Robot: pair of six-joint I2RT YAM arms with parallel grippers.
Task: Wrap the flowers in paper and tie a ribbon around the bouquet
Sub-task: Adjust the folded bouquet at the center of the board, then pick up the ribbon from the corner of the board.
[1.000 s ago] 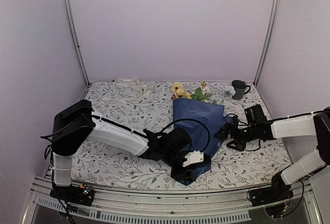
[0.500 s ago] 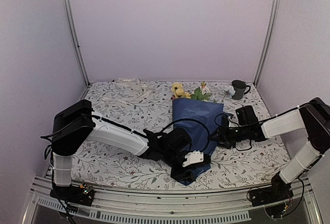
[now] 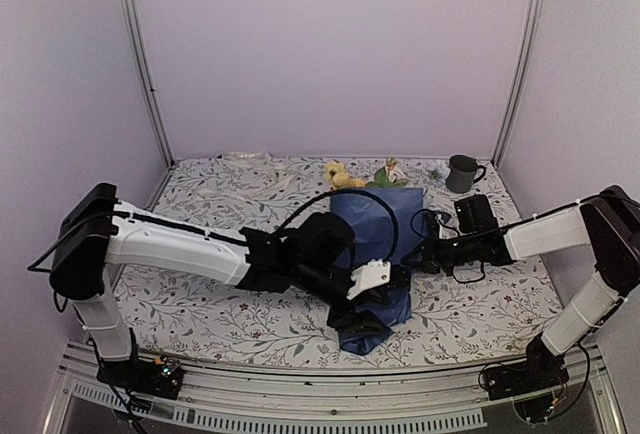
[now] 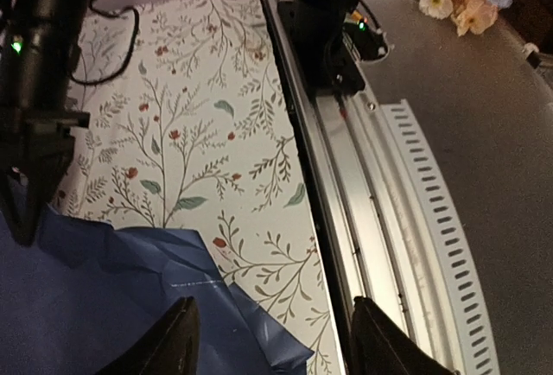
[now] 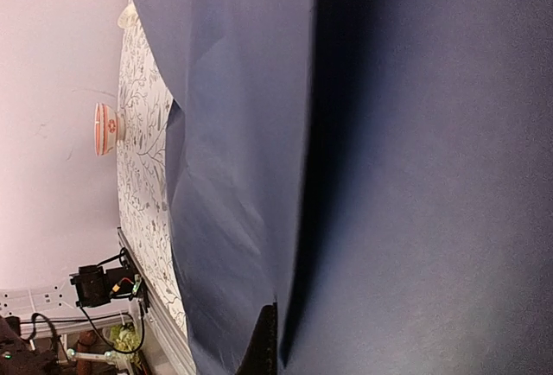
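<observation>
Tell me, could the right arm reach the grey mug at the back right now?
Probably not at once: the right gripper looks shut on the paper, so it must let go first. The mug stands just beyond, with nothing in between.

Pale lilac walls [image 3: 330,54] close in three sides, with a slim metal post [image 3: 138,64] in each back corner. The table [image 3: 220,204] wears a floral cloth, and a slotted aluminium rail [image 3: 300,416] edges its near side. Beyond the rail lies grey floor [image 4: 492,150]. The light is soft and even.
</observation>
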